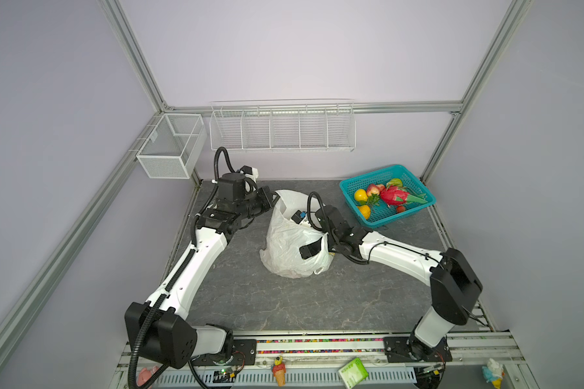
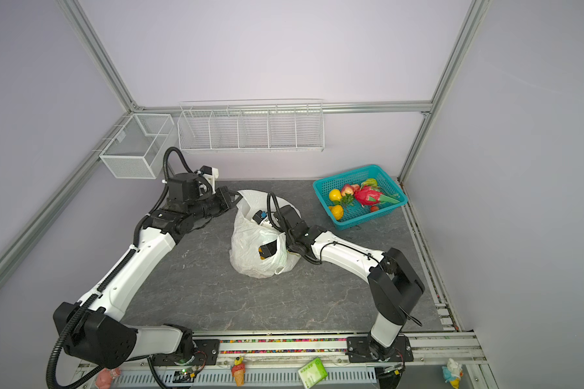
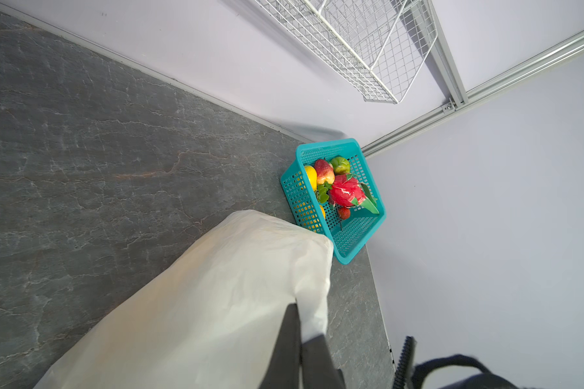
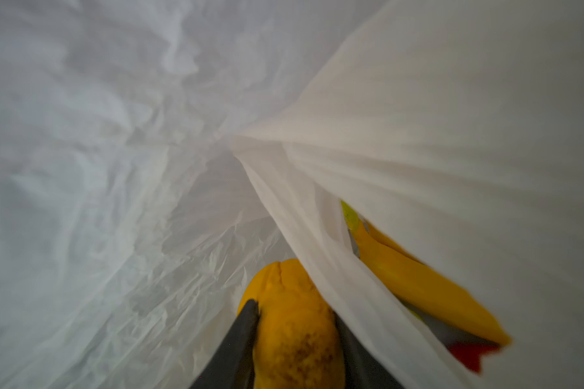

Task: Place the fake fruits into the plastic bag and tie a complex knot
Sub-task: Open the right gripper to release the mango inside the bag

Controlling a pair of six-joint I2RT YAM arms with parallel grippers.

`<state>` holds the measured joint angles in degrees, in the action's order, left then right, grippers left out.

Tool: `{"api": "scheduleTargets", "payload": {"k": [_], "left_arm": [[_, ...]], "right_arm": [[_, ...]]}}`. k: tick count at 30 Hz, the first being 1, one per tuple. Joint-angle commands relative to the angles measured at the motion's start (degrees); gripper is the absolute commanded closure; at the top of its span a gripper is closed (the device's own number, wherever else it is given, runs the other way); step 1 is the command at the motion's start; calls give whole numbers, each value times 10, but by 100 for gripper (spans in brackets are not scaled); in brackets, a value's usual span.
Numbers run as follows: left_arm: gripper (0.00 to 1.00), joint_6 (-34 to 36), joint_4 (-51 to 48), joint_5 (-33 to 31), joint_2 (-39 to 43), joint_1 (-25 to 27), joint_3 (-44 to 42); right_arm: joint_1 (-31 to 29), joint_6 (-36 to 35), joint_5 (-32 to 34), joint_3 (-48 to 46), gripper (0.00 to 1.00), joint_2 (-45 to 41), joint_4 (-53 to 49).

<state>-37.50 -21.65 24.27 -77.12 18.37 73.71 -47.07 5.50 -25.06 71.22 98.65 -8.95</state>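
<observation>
The white plastic bag [image 1: 289, 242] [image 2: 250, 244] stands open mid-table. My left gripper [image 1: 273, 199] [image 2: 236, 199] is shut on the bag's far rim; in the left wrist view its fingers [image 3: 299, 323] pinch the white film [image 3: 216, 296]. My right gripper [image 1: 312, 251] [image 2: 267, 251] reaches inside the bag, shut on a lobed orange-yellow fruit, with bag film [image 4: 115, 168] all round. More fake fruits lie in the teal basket [image 1: 415, 208] [image 3: 351, 242]: a pink dragon fruit [image 1: 395, 197] [image 3: 344, 193], a yellow citrus [image 1: 360, 194], an orange one [image 1: 364, 211], a peach [image 1: 373, 189], a strawberry [image 1: 400, 209]. No knot shows.
White wire racks [image 1: 282, 129] hang on the back wall and a mesh bin [image 1: 169, 148] on the left frame. Ice-cream-cone figurines [image 1: 279, 370] [image 1: 493, 372] and a green box [image 1: 353, 372] sit at the front rail. The basket stands in the back right corner.
</observation>
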Motion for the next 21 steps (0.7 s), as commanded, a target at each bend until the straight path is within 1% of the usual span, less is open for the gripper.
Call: {"api": "scheduleTargets", "payload": {"k": [1,3,6,7,9,12,16,19,21], "left_arm": [[100,-1,5,1,13,-1,-1],[100,0,5,-1,13,-1,-1],[100,3,3,-3,13,-1,-1],[100,4,2,-5,13,-2,-1],[100,7,2,-6,11,-2,0],[100,9,3,-10,10,-1,0],[100,-3,5,-5,4,1,8],[100,-3,-13,-11,-8,14,29],[100,-1,-23,-18,-16,27,42]], "right_arm": [[-5,-15,0,12,58,4,11],[-5,-15,7,8,48,-6,13],[-1,-16,2,3,34,-31,14],[2,-15,-1,0,31,-42,15],[9,-15,-5,-10,28,-68,13],[25,-13,6,-36,27,-118,12],[40,-19,48,-74,28,-167,-20],[34,-10,31,-107,33,-185,-8],[18,5,14,-123,36,-191,17]]}}
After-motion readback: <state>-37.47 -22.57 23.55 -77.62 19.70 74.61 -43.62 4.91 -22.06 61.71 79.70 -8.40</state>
